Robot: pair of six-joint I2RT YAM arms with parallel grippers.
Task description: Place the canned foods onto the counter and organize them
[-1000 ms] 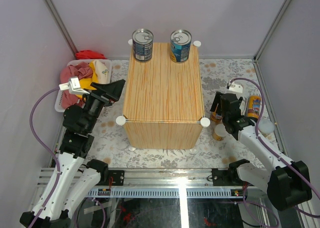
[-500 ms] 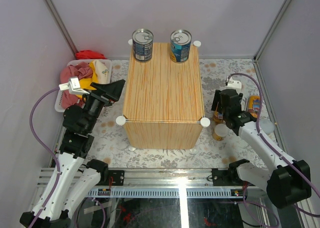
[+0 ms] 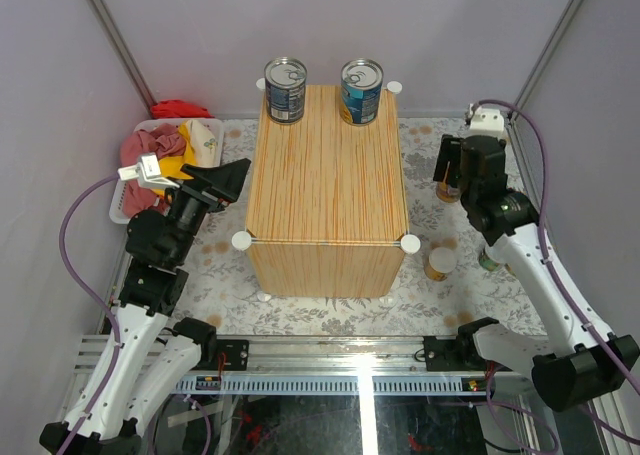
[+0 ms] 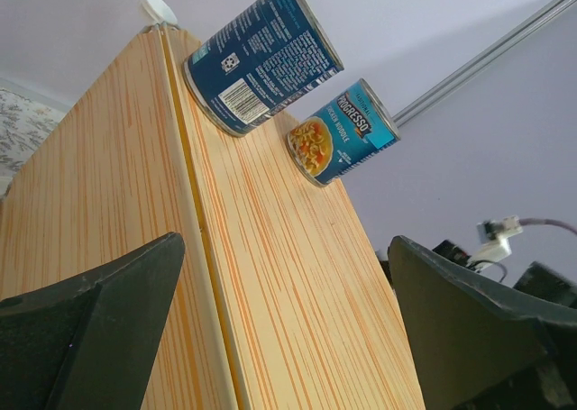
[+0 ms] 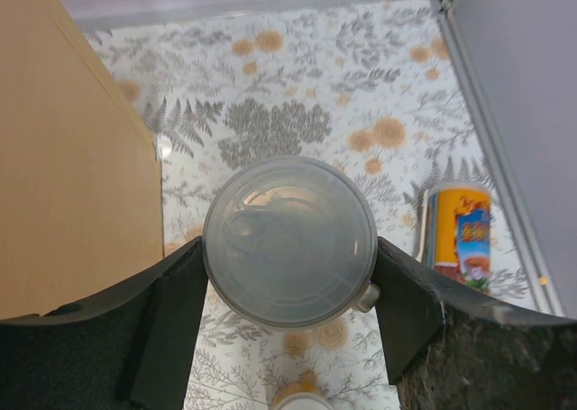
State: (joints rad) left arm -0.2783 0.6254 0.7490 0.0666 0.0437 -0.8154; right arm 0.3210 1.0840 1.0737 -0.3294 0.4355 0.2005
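Right gripper (image 5: 288, 288) pinches a lidded can (image 5: 288, 234) aloft, right of the counter (image 3: 330, 175); left gripper (image 4: 284, 333) spread. Risk: can clips counter edge in transit and slips free.

Left wrist view: I read "PROGRESSO" on the light-blue can (image 4: 347, 131), with "CHICKEN NOODLE" in smaller type next to it. The dark-blue can (image 4: 261, 59) carries a barcode (image 4: 245, 99) and small print, too fine for me to read. Right wrist view: the yellow can (image 5: 460, 234) has illegible label print.
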